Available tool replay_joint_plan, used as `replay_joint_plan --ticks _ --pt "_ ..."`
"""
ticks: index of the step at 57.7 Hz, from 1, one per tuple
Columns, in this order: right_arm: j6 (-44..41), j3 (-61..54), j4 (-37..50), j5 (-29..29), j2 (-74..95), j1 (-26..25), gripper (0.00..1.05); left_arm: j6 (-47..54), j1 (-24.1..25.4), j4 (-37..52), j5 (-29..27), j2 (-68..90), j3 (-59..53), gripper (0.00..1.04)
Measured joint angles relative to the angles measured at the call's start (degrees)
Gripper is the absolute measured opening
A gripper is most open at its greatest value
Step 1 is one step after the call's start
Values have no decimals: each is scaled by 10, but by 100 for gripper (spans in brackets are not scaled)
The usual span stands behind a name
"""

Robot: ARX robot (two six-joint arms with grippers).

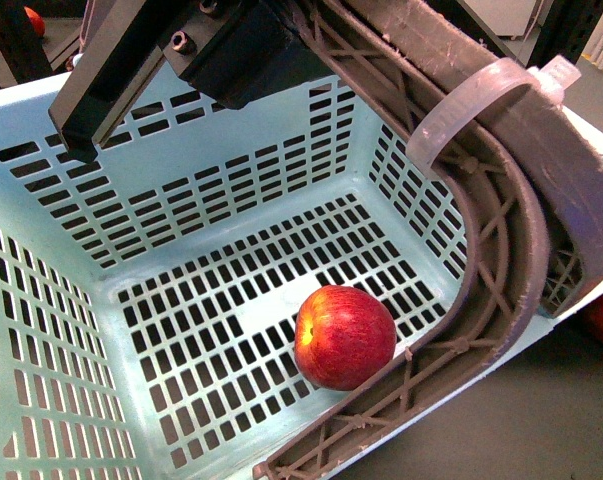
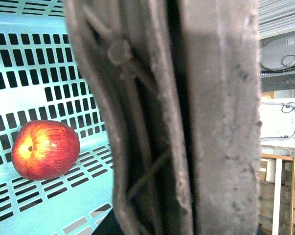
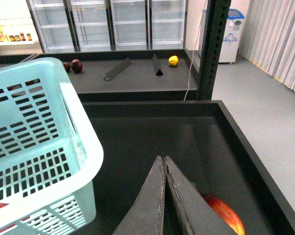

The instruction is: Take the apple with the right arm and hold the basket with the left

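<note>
Front view: the apple (image 1: 344, 337) is judged delivered, at five o'clock in the basket (image 1: 11, 100); the right tool (image 3: 164, 196) is pressed together, whether the left tool (image 1: 101, 110) is clamped cannot be told, and only steady holding is called for.

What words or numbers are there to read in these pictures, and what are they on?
None can be read.
Small containers on the far glass-door shelf: labels too small.
White machine with a blue top: blue marking too blurred.
Pale mint-green slotted plastic basket and round red apple: no writing shows.
</note>
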Motion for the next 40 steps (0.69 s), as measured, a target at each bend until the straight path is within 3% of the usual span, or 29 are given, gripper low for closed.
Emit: replay_joint_plan --ticks 11,17,30,40 --pt "0 0 -33 0 -33 0 2 0 0 0 0 0 0 15" --pt "0 0 -119 2 -101 0 2 0 0 0 0 0 0 15" --pt "0 0 -130 1 -127 0 2 0 0 0 0 0 0 15" --pt "-1 0 -130 1 -127 0 39 1 0 0 -1 0 0 15"
